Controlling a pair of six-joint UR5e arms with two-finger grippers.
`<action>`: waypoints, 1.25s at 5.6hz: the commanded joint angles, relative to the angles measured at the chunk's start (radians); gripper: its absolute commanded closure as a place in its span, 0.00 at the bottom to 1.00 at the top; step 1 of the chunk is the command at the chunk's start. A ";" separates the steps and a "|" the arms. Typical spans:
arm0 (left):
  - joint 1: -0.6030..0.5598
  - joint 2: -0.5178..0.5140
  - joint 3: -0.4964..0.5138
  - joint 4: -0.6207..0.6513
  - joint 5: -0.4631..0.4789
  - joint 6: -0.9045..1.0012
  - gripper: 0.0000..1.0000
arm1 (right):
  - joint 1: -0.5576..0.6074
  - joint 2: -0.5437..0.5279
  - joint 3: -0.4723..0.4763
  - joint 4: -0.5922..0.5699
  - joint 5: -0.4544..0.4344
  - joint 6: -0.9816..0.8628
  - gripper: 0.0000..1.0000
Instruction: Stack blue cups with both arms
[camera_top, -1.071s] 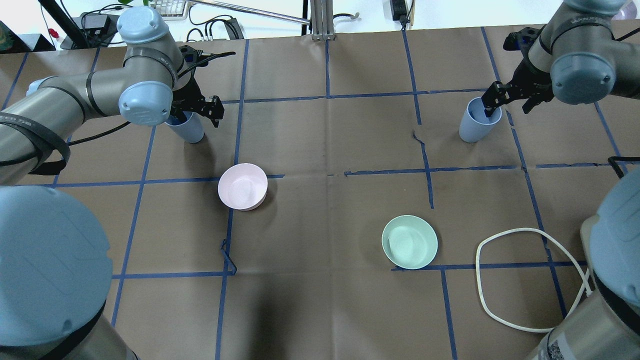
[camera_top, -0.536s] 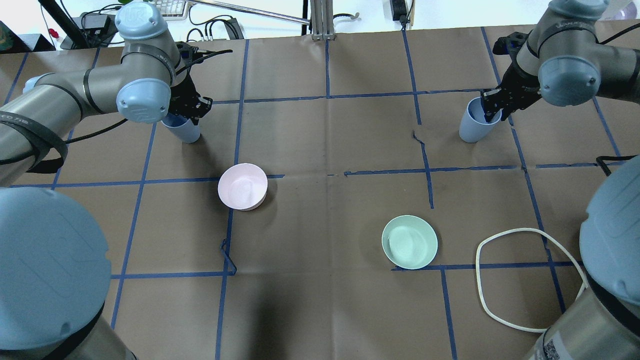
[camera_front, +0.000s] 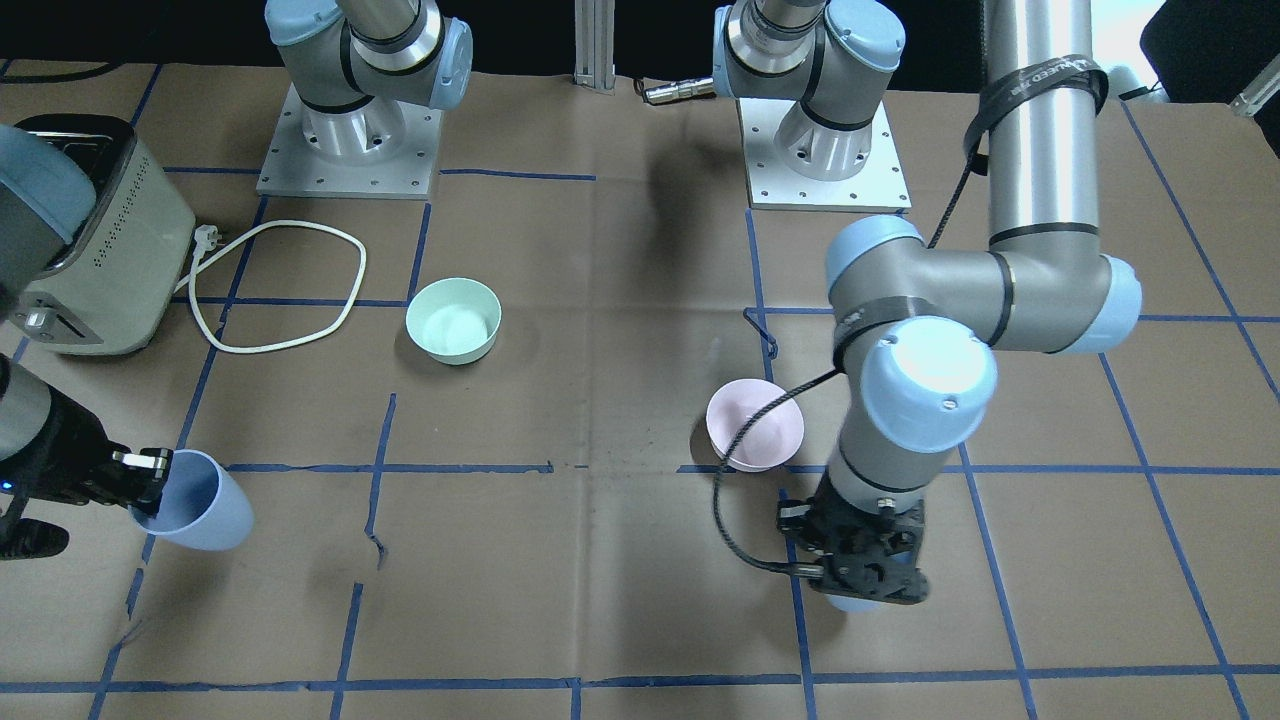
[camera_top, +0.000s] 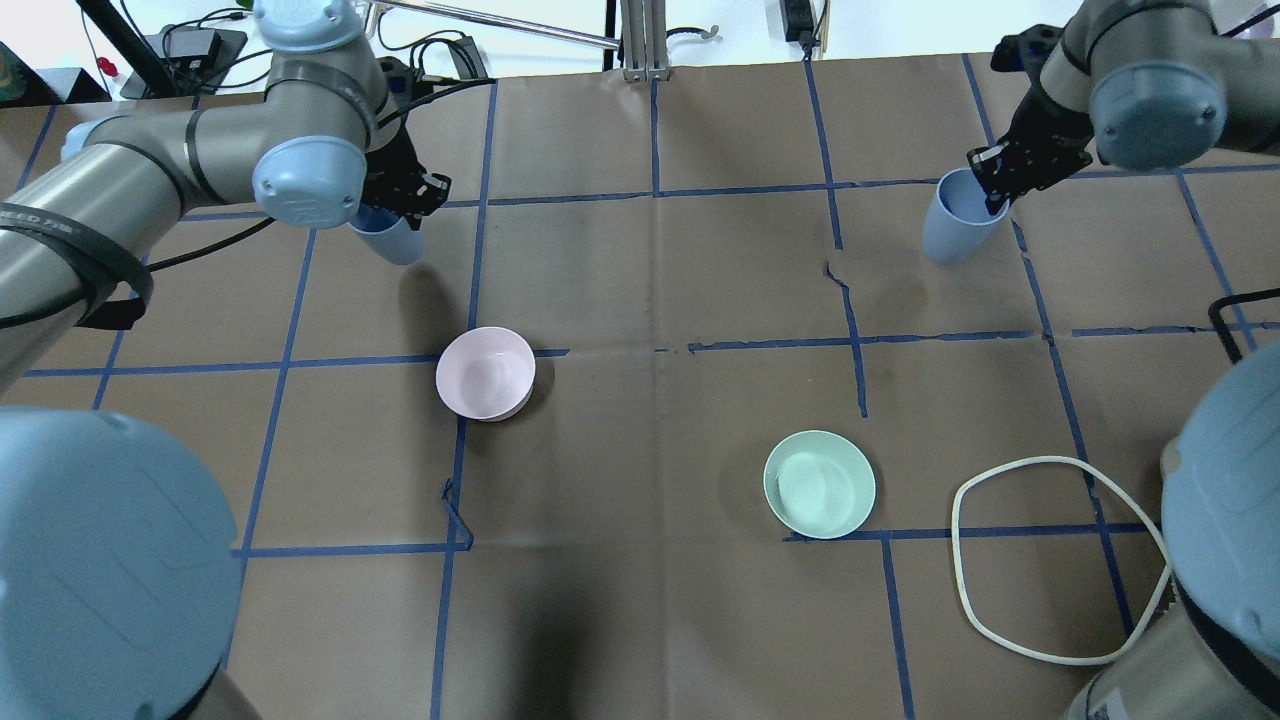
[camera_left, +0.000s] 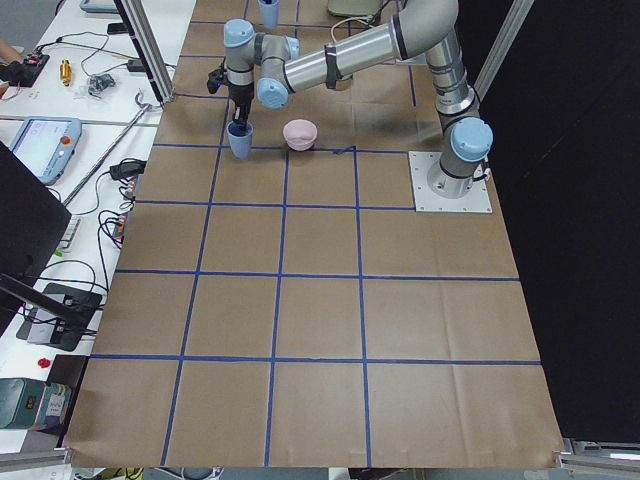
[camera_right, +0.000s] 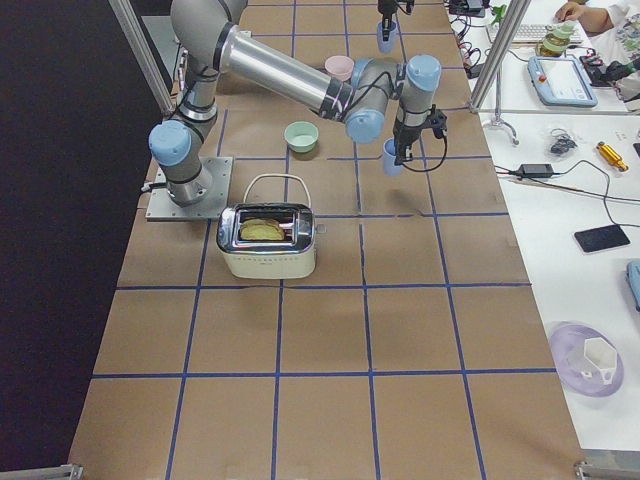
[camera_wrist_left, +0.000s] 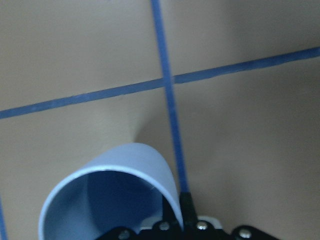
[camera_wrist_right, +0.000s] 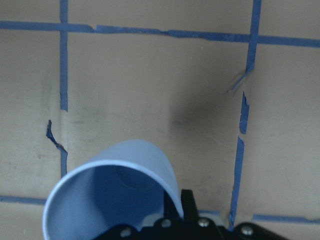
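Two pale-blue cups are each held off the table, with shadows on the paper below them. My left gripper is shut on the rim of the left cup, one finger inside it. That cup shows in the left wrist view and peeks out under the gripper in the front view. My right gripper is shut on the rim of the right cup, which hangs tilted. It also shows in the front view and the right wrist view.
A pink bowl sits left of the table's middle and a mint-green bowl right of it. A white cord loop lies near the right arm's base and leads to a toaster.
Both grippers went from open around the cup rims to shut on them. Both cups then rose off the table; the left one also moved a little to the right.
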 joint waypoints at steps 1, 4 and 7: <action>-0.207 -0.089 0.114 0.002 -0.012 -0.182 1.00 | 0.002 -0.084 -0.160 0.312 -0.036 0.009 0.93; -0.295 -0.140 0.122 0.001 -0.074 -0.175 0.97 | 0.002 -0.094 -0.171 0.352 -0.037 0.010 0.93; -0.295 -0.104 0.122 -0.004 -0.080 -0.176 0.01 | 0.002 -0.092 -0.171 0.350 -0.034 0.012 0.93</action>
